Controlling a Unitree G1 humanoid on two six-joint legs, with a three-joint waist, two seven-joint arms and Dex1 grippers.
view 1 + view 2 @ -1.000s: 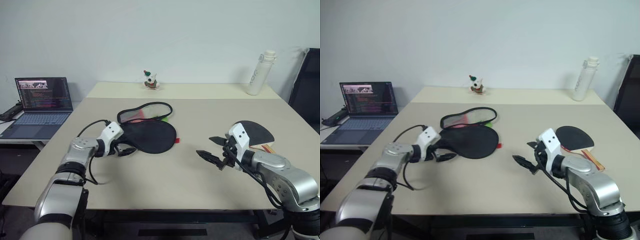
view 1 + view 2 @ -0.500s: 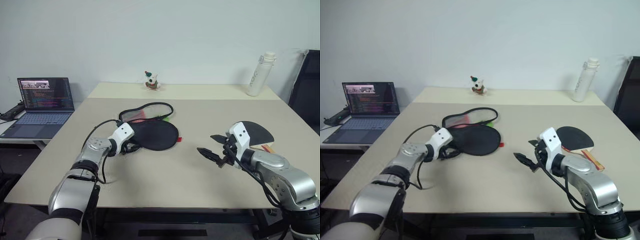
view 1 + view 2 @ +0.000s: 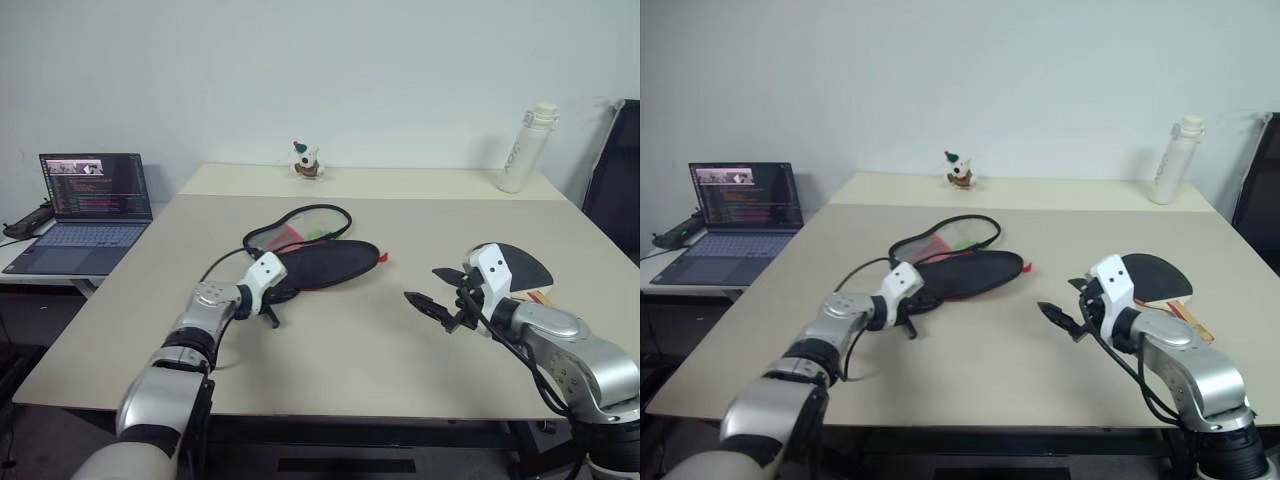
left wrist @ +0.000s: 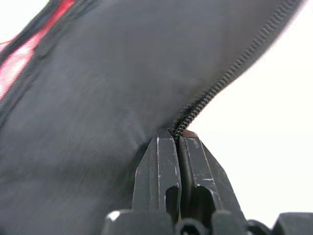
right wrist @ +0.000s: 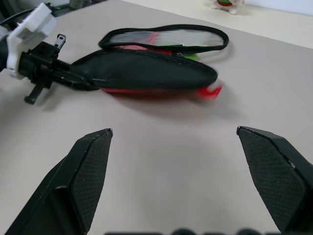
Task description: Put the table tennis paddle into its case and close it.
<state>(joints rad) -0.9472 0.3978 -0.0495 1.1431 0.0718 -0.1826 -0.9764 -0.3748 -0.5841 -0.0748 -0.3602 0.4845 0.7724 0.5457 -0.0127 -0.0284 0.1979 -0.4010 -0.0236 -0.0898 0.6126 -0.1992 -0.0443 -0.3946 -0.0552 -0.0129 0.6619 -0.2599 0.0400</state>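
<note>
The black and red case [image 3: 325, 260] lies in the middle of the table, its mesh flap [image 3: 300, 225] open behind it. My left gripper [image 3: 280, 295] is shut on the case's near left edge; the left wrist view shows the pads [image 4: 166, 161] pinching the fabric at the zipper line [image 4: 220, 78]. That side of the case is lifted and tilted. The table tennis paddle [image 3: 518, 264] lies on the table at the right, black face up, just behind my right gripper [image 3: 425, 287]. My right gripper stands open and empty, level with the case [image 5: 146, 73] and apart from it.
A white bottle [image 3: 525, 148] stands at the back right and a small toy figure [image 3: 306, 160] at the back centre. An open laptop [image 3: 85, 205] sits on a side table at the left. A dark chair [image 3: 618, 170] is at the right edge.
My left gripper has moved right onto the case's edge and shut on it. The case has shifted right and its near side has tipped up. The right arm has barely moved.
</note>
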